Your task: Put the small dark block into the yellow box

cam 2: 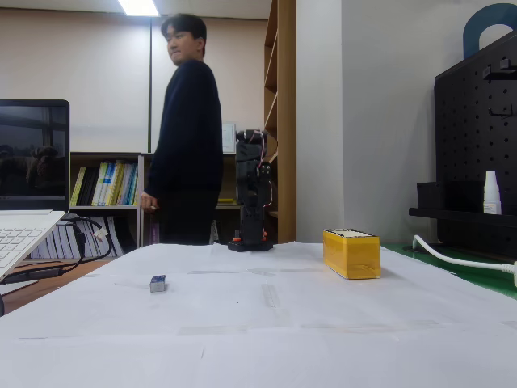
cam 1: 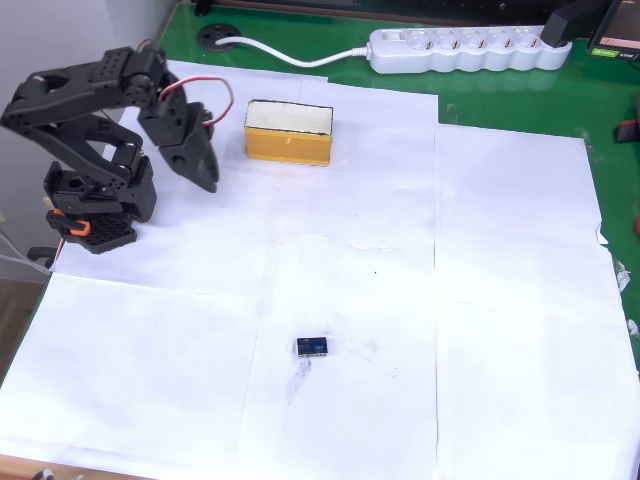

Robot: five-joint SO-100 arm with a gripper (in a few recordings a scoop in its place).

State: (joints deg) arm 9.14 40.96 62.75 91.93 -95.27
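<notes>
White paper sheets [cam 1: 500, 300] are spread over the green table [cam 1: 610, 120], and on them the small dark block [cam 1: 311, 346] is seen lying in the lower middle of the overhead view, just above a grey smudge mark [cam 1: 300, 372] and well apart from the yellow box [cam 1: 289, 132] near the top edge. The black arm [cam 1: 90, 150] is folded at the upper left, its gripper [cam 1: 205, 165] pointed down beside the box, empty; whether its jaws are parted cannot be told. In the fixed view a person [cam 2: 187, 129] is seen standing behind the table.
</notes>
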